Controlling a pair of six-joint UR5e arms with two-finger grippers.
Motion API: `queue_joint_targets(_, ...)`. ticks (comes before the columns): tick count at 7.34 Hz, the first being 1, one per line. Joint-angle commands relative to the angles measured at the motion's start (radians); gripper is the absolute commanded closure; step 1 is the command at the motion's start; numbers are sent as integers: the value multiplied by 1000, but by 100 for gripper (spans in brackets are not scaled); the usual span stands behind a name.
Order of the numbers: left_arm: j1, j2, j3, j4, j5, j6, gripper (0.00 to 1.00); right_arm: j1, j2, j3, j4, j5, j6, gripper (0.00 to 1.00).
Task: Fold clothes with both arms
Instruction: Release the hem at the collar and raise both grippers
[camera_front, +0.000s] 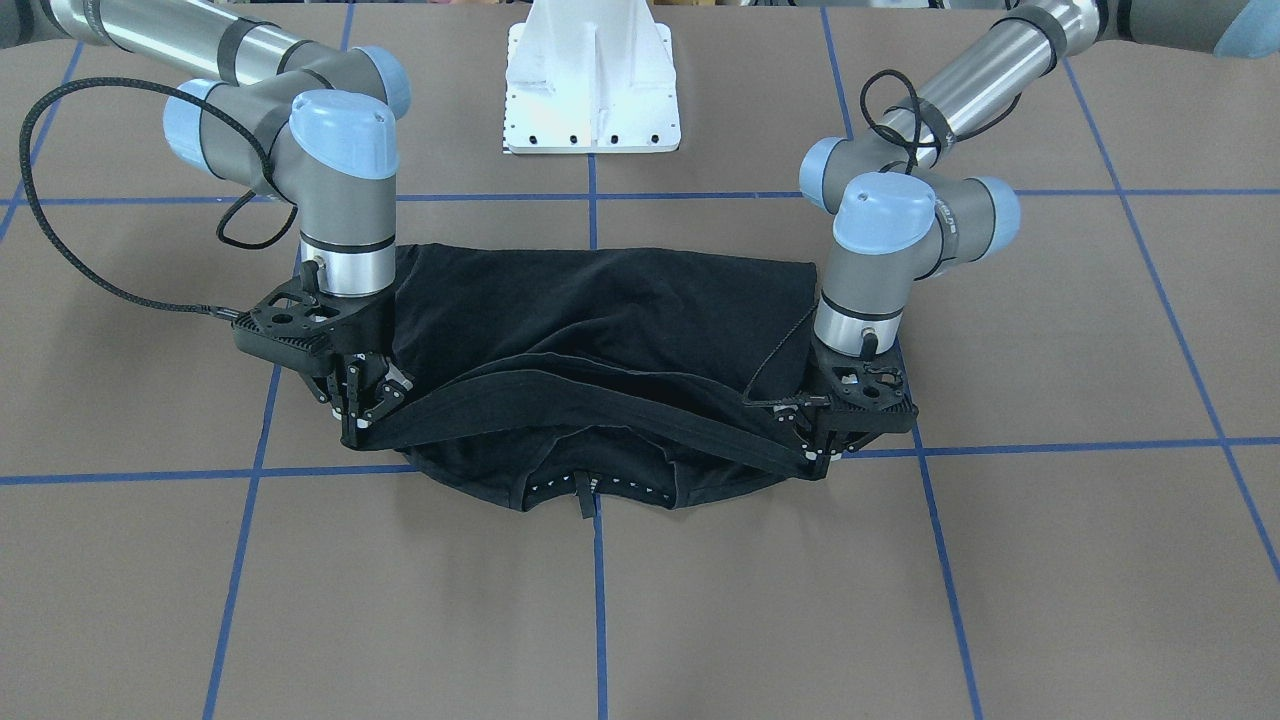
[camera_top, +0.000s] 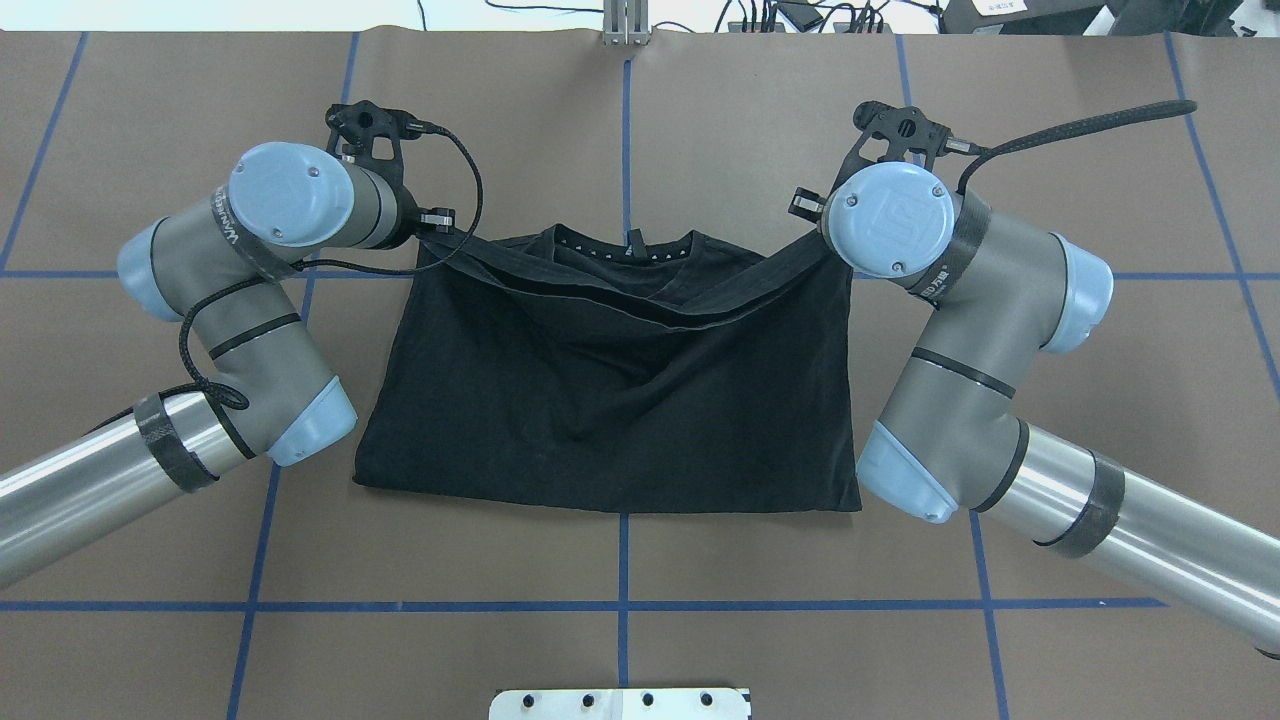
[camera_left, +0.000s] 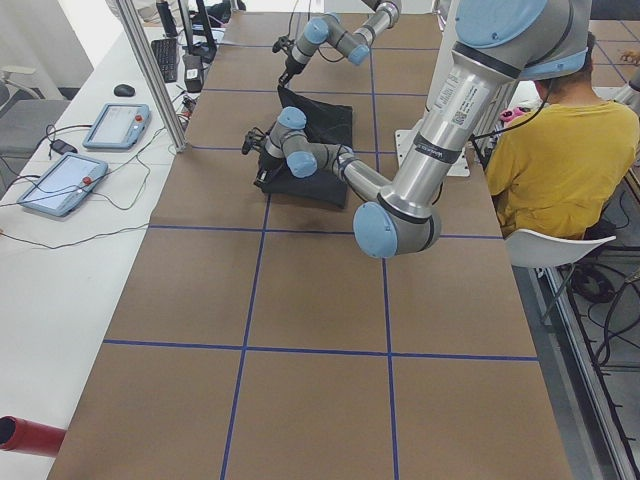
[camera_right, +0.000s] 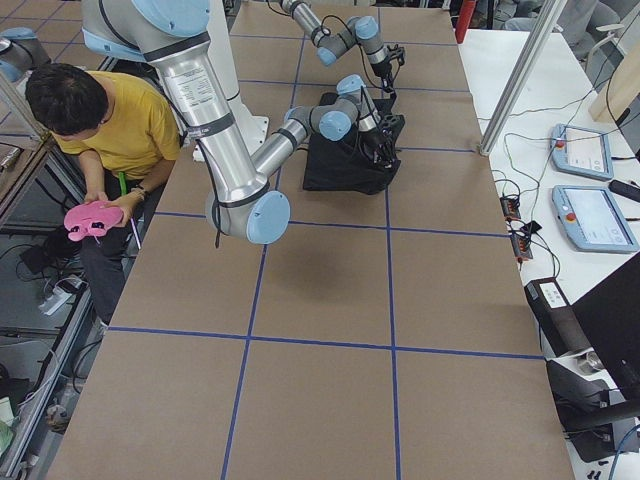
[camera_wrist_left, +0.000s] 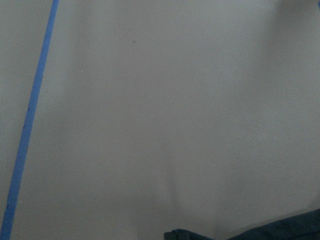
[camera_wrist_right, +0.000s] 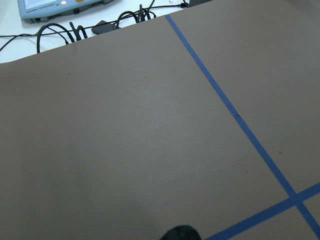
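Nearest, on the side farthest from the white metal base plate (camera_front: 592, 125), runs bare brown matte bench (camera_front: 900, 600) crossed by blue tape lines (camera_front: 600, 600). Next toward that plate lies the ribbed collar (camera_front: 590, 490) of the black short-sleeved T-shirt (camera_front: 600, 300), flat on the bench and dotted with small white print. Just above the collar end, the hem band (camera_front: 600, 383) hangs in a shallow sag, its long axis parallel to the plate's front edge. Each end is pinched: the black two-finger right gripper (camera_front: 360, 420) and left gripper (camera_front: 812, 452) are both clamped on the cloth, about equally far from the plate. Lowering the band onto the collar end looks like the coming move, and neither arm is nearer. Closer to the plate, the doubled body lies limp, thin and softly creased.
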Motion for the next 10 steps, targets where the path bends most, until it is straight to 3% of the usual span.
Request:
queue_joint_targets(1, -3, -1, -2, -2, -1, 49, 100, 9, -6, -8, -2, 20, -62, 100)
queue_joint_targets(6, -38, 5, 4, -66, -13, 80, 100, 31, -23, -13, 1, 103, -160, 100)
queue_joint_targets(10, -38, 5, 21, -68, -13, 83, 100, 31, -40, -20, -1, 106, -203, 100)
